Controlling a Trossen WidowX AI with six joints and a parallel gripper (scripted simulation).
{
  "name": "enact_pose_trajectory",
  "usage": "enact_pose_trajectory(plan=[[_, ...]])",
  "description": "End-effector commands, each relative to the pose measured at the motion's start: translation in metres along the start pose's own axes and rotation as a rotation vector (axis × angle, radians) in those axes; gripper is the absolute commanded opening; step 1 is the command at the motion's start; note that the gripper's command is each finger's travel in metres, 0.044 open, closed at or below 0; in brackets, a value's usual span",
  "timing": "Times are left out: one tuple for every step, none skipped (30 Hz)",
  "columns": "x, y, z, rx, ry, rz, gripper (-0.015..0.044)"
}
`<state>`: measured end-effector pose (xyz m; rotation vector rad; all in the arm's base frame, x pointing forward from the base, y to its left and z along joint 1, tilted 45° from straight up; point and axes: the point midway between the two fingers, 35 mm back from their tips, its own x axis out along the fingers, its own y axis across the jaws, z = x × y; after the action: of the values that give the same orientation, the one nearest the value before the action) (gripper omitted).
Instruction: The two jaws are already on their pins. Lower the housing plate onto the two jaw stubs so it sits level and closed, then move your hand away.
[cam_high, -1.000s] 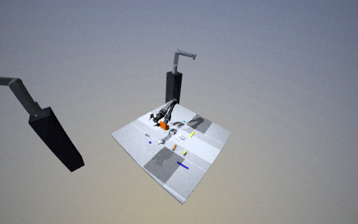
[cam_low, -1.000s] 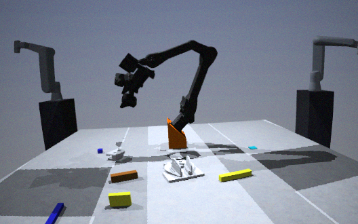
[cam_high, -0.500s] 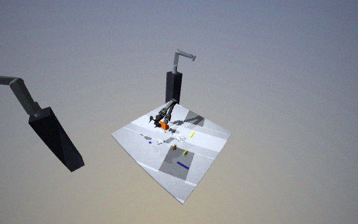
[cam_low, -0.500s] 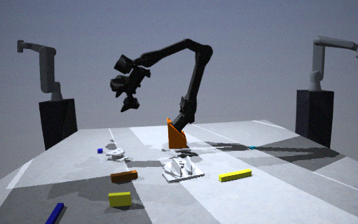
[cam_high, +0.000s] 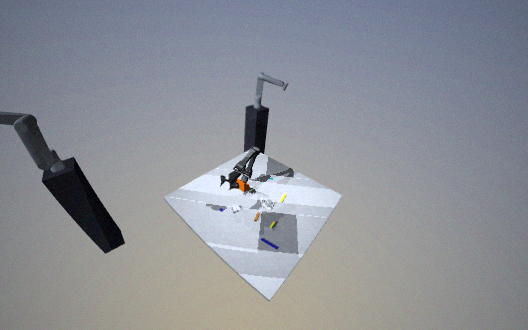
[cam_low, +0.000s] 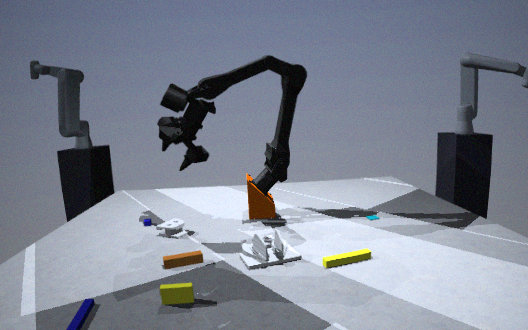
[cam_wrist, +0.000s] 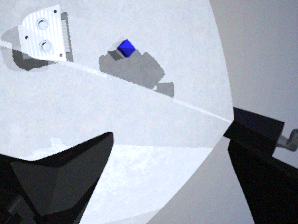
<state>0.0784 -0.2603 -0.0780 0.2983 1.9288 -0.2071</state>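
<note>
Exterior: your black two-fingered gripper (cam_high: 226, 183) (cam_low: 172, 157) (cam_wrist: 172, 141) hangs open and empty | white perforated housing plate (cam_high: 236, 208) (cam_low: 171, 226) (cam_wrist: 44, 37) sits apart from the white jaw assembly (cam_high: 268, 203) (cam_low: 270, 255)

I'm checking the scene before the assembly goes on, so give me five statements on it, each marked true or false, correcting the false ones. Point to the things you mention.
1. The claw (cam_low: 172, 157) (cam_wrist: 172, 141) is open. True.
2. The housing plate (cam_low: 171, 224) (cam_wrist: 44, 37) already sits on the jaw stubs. False: it lies apart from the white base (cam_low: 270, 258) that carries the jaws.
3. The small blue cube (cam_low: 147, 222) (cam_wrist: 126, 48) is near the housing plate. True.
4. The claw is pressed against the table (cam_low: 425, 280). False: it hangs above it.
5. The arm's foot is green. False: the foot (cam_low: 261, 204) is orange.
</note>
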Motion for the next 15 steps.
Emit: enact_pose_trajectory(plan=[[0.001, 0.004, 0.009, -0.111, -0.011, 0.039, 0.0440], [0.002, 0.005, 0.010, -0.133, -0.013, 0.047, 0.0440], [0.002, 0.006, 0.012, -0.155, -0.015, 0.055, 0.0440], [0.003, 0.008, 0.013, -0.177, -0.017, 0.063, 0.0440], [0.003, 0.009, 0.014, -0.199, -0.019, 0.071, 0.0440], [0.004, 0.010, 0.016, -0.221, -0.022, 0.079, 0.0440], [0.004, 0.011, 0.017, -0.243, -0.024, 0.087, 0.0440], [0.005, 0.012, 0.019, -0.265, -0.027, 0.095, 0.0440], [0.005, 0.013, 0.020, -0.288, -0.030, 0.103, 0.0440], [0.006, 0.014, 0.022, -0.310, -0.033, 0.111, 0.0440], [0.006, 0.015, 0.023, -0.332, -0.036, 0.119, 0.0440], [0.006, 0.016, 0.024, -0.354, -0.039, 0.127, 0.0440], [0.007, 0.017, 0.026, -0.376, -0.043, 0.135, 0.0440], [0.007, 0.018, 0.027, -0.398, -0.046, 0.143, 0.0440], [0.008, 0.020, 0.028, -0.419, -0.050, 0.151, 0.0440]])
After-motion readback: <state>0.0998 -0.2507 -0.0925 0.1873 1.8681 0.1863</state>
